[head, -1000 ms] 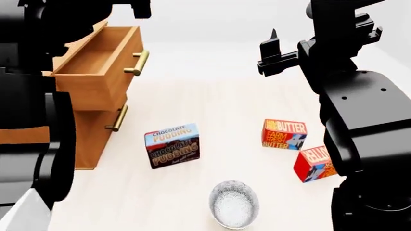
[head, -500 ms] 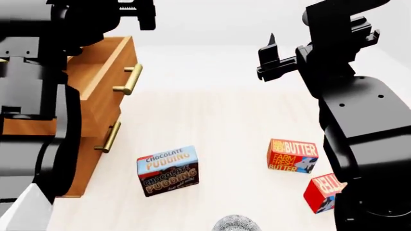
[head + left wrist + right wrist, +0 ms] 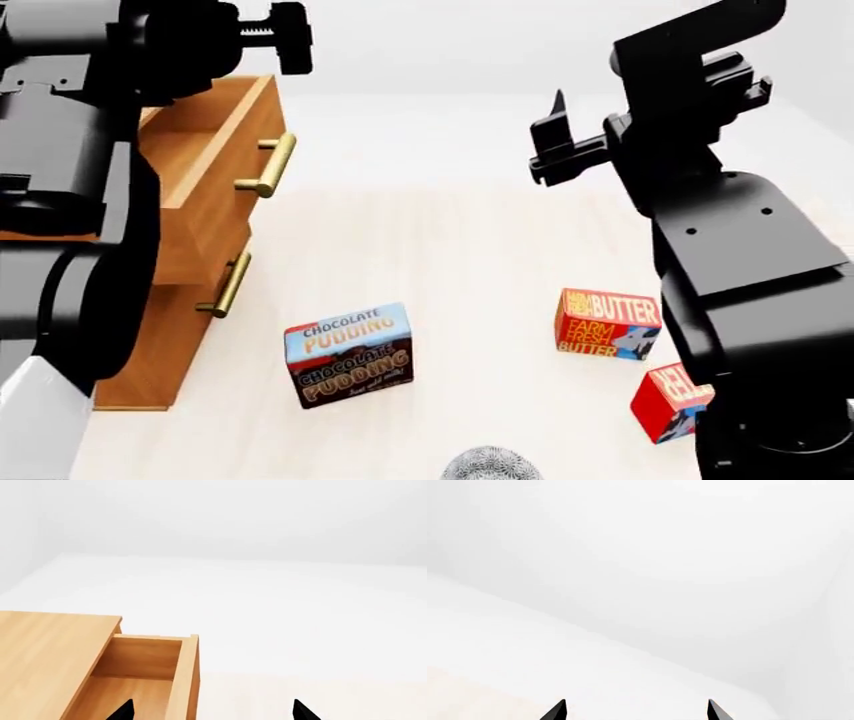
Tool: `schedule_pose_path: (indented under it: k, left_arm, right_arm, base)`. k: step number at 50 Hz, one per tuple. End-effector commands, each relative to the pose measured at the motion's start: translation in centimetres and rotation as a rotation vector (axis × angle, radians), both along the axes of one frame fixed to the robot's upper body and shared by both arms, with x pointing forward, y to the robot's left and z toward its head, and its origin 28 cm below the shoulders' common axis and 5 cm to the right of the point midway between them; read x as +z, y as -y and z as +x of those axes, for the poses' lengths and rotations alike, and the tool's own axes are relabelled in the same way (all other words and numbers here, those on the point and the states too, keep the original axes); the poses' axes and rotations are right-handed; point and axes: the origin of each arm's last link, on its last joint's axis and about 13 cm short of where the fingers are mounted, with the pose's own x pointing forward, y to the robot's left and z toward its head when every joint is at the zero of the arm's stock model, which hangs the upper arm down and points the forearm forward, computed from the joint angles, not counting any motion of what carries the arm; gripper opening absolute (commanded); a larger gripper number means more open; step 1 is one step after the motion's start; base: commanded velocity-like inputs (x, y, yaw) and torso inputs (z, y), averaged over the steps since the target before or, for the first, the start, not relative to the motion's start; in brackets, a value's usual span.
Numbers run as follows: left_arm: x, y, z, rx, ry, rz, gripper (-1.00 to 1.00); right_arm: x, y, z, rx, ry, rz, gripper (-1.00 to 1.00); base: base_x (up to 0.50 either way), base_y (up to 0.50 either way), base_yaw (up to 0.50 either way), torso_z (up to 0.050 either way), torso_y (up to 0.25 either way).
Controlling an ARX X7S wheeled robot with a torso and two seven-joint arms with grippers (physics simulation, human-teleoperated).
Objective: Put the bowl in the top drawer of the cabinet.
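Note:
Only the rim of the speckled white bowl shows, at the bottom edge of the head view, on the pale floor below the pudding box. The orange-brown cabinet stands at the left with its top drawer pulled out and its brass handle facing the room. In the left wrist view my left gripper is open, hanging above the drawer and the cabinet top. High at the right, my right gripper is open too, with nothing between its fingers, far from the bowl.
A Chocolate Pudding box stands between the cabinet and the bowl. A Butter box and a tilted red box sit at the right by my right arm. The lower drawer's handle sticks out from the shut lower drawer.
The head view has shifted, so the bowl slid from full view down to the bottom edge. My left arm moved a little above the open drawer; the right arm tilted slightly.

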Motion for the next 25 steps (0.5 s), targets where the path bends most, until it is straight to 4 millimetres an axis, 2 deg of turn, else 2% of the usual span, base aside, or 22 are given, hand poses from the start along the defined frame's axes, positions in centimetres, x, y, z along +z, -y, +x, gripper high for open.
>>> schedule_pose_path:
  k: [1, 25]
  left_arm:
    - [-1.1, -0.4, 0.1, 0.035, -0.054, -0.017, 1.00]
    - [-4.0, -0.4, 0.4, 0.081, -0.121, -0.031, 1.00]
  right_arm:
    - [-0.5, -0.1, 0.3, 0.001, -0.015, -0.009, 1.00]
    - [-1.3, 0.1, 0.4, 0.004, -0.044, -0.015, 1.00]
  base:
    - [0.00, 0.00, 0.00, 0.000, 0.000]
    - [0.00, 0.00, 0.00, 0.000, 0.000]
